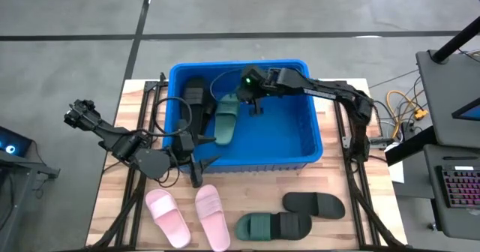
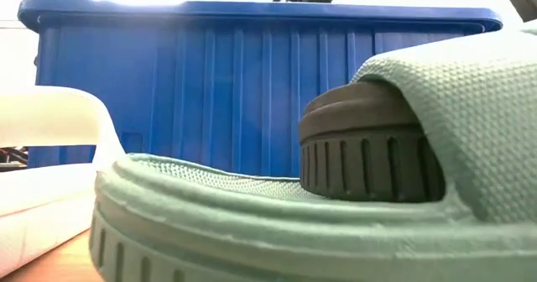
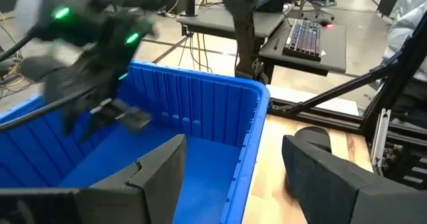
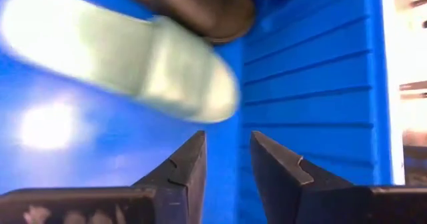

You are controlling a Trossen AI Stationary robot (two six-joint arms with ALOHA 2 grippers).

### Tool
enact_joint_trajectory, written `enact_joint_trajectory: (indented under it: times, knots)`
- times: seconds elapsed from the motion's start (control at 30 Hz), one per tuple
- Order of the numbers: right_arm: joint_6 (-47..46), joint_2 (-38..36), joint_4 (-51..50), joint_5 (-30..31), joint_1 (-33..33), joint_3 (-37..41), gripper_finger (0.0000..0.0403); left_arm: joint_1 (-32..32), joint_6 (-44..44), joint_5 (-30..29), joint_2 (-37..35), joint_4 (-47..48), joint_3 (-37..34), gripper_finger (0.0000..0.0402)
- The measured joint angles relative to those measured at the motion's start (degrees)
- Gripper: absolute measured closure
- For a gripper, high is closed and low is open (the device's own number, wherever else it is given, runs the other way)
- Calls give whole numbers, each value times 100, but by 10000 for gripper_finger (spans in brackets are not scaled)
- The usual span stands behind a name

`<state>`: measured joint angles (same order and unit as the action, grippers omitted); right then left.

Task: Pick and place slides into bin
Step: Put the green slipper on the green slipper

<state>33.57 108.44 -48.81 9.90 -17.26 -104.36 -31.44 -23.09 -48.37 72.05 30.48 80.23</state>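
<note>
Right gripper (image 1: 253, 102) hovering over the bin (image 1: 311, 160), fingers slightly apart, holding nothing. I'm seeing a green slide (image 1: 226, 118) and black slide (image 1: 194, 93) inside already; pink pair (image 1: 187, 214), green (image 1: 273, 226) and black (image 1: 314, 203) waiting on the near tabletop (image 1: 112, 214).

A light wooden plank tabletop (image 1: 341, 233) rests on a grey concrete floor (image 1: 75, 19) crossed by dark seam lines. Beside it stands a dark desk (image 1: 450, 87) with a black backlit keyboard (image 1: 459, 186); yellow and orange cables (image 1: 405, 106) hang between desk and table.
</note>
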Motion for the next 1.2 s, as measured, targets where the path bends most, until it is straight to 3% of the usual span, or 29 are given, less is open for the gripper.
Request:
enact_joint_trajectory:
  times: [0.47, 0.63, 0.77, 0.97, 1.2]
  knots:
    - [-2784, -2221, -2544, 212, 2343, -9, 323, 0, 243, 823, 28, 181, -114, 169]
    - [-4170, -2567, -3235, 353, 3384, -2, 322, 36, 433, 1088, 28, 193, -125, 169]
    - [-5261, -2586, -3410, 367, 4270, -2, 328, 44, 452, 1237, 28, 193, -129, 169]
    - [-6655, -2185, -3132, 320, 5472, 2, 327, 48, 294, 2014, 226, 92, -129, 169]
    - [-7558, -1499, -3029, 499, 6279, 2, 317, 44, -600, 3005, 779, -17, -129, 168]
